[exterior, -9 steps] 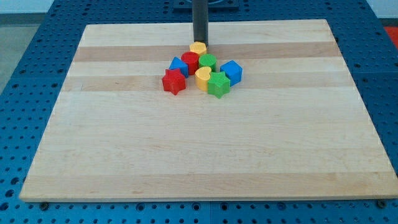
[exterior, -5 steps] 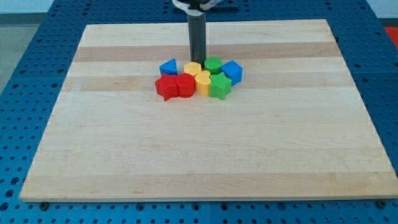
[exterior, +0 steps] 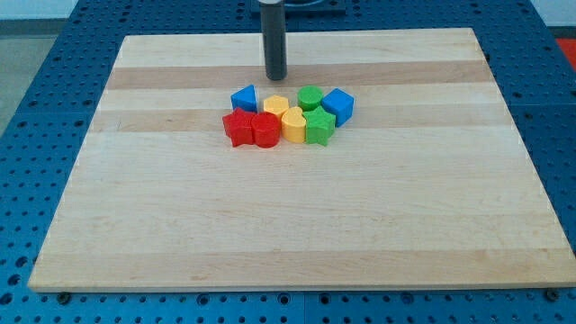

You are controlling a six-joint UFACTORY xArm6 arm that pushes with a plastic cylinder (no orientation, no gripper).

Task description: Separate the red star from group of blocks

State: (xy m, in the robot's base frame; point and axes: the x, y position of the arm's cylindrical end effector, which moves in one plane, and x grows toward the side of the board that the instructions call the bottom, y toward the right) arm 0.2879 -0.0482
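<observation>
The red star [exterior: 238, 129] lies at the left end of a tight cluster of blocks, touching a red round block [exterior: 265, 130] on its right. Above them sit a blue triangular block [exterior: 244, 98] and a yellow block [exterior: 275, 106]. A yellow heart [exterior: 293, 126], a green star [exterior: 319, 127], a green round block [exterior: 310, 97] and a blue block [exterior: 337, 105] make up the cluster's right part. My tip [exterior: 275, 76] stands on the board above the cluster, apart from it, a little above the yellow block.
The blocks lie on a light wooden board [exterior: 288, 225] that rests on a blue perforated table [exterior: 36, 108]. The cluster sits in the board's upper middle.
My tip pushed down into the cluster, shoving the red blocks and yellow block toward the view's bottom and the blue triangle left, then drew back up and slightly left.
</observation>
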